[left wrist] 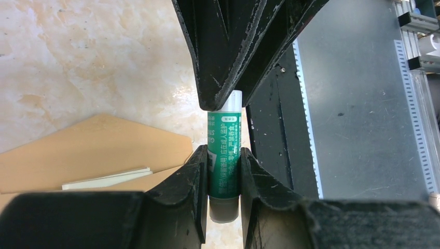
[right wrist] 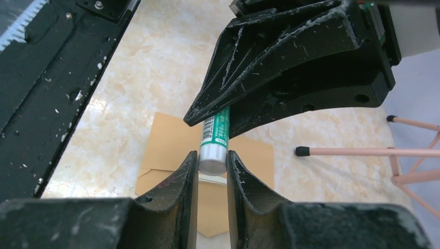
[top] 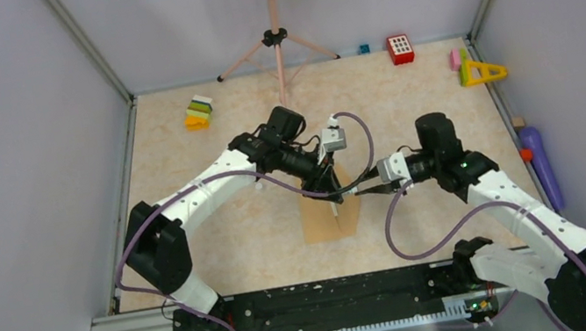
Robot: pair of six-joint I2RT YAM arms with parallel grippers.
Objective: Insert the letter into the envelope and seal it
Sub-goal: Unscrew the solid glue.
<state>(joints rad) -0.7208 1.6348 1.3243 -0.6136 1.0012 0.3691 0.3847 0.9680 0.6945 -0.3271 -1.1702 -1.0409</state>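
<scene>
The brown envelope (top: 327, 220) lies flat mid-table with its flap open; it also shows in the left wrist view (left wrist: 93, 148) and the right wrist view (right wrist: 166, 137). A pale edge of the letter (left wrist: 106, 179) sticks out of its mouth, and a strip of it shows between the right fingers (right wrist: 211, 179). High above the envelope, my left gripper (left wrist: 224, 155) is shut on the green body of a glue stick (left wrist: 224, 145). My right gripper (right wrist: 212, 158) is shut on the stick's silver end (right wrist: 212, 155). The two grippers meet tip to tip (top: 347, 195).
A pink tripod stand (top: 276, 39) stands at the back centre. Toy blocks (top: 198, 112), a red block (top: 401, 49) and a yellow triangle (top: 481, 72) lie along the back. A purple bottle (top: 540, 162) lies at the right wall. A black rail (top: 319, 299) runs along the near edge.
</scene>
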